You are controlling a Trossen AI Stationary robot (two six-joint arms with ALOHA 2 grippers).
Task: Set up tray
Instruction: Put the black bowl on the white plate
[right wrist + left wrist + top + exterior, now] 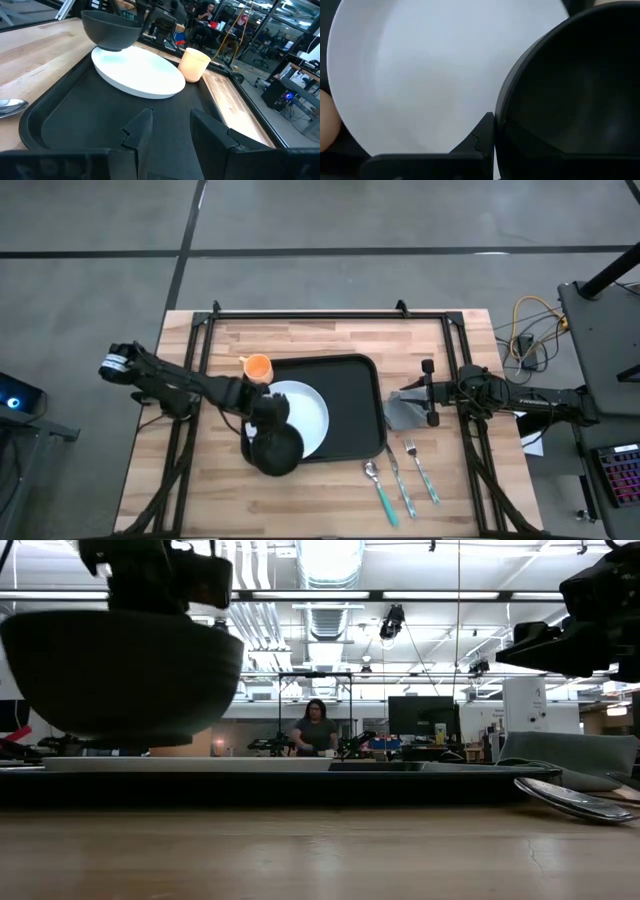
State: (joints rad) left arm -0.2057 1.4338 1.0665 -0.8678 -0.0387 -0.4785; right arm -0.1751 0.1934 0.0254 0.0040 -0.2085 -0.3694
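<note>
The black tray [355,395] lies mid-table with the round white plate [308,415] on its left half. My left gripper [266,428] is shut on a black bowl [276,450], which hangs over the plate's near-left edge. In the low view the bowl [120,665] floats above the tray [300,785]. An orange cup [257,366] stands at the tray's far-left corner. My right gripper [170,120] is open, hovering just right of the tray, above a grey napkin [404,412]. The napkin lies on the table. My left gripper holds the black bowl by its rim [501,117], on the bowl's far-left side. One finger [482,137] stands outside the wall; the other is hidden, seemingly inside the bowl. It comes slanting down from the table's far left. The bowl is lifted clear and upright.
A spoon [379,485], a knife [400,480] and a fork [422,473] lie on the wood near the tray's near-right corner. A black frame rail [330,315] runs along the table's far edge. A person [315,730] sits in the room beyond.
</note>
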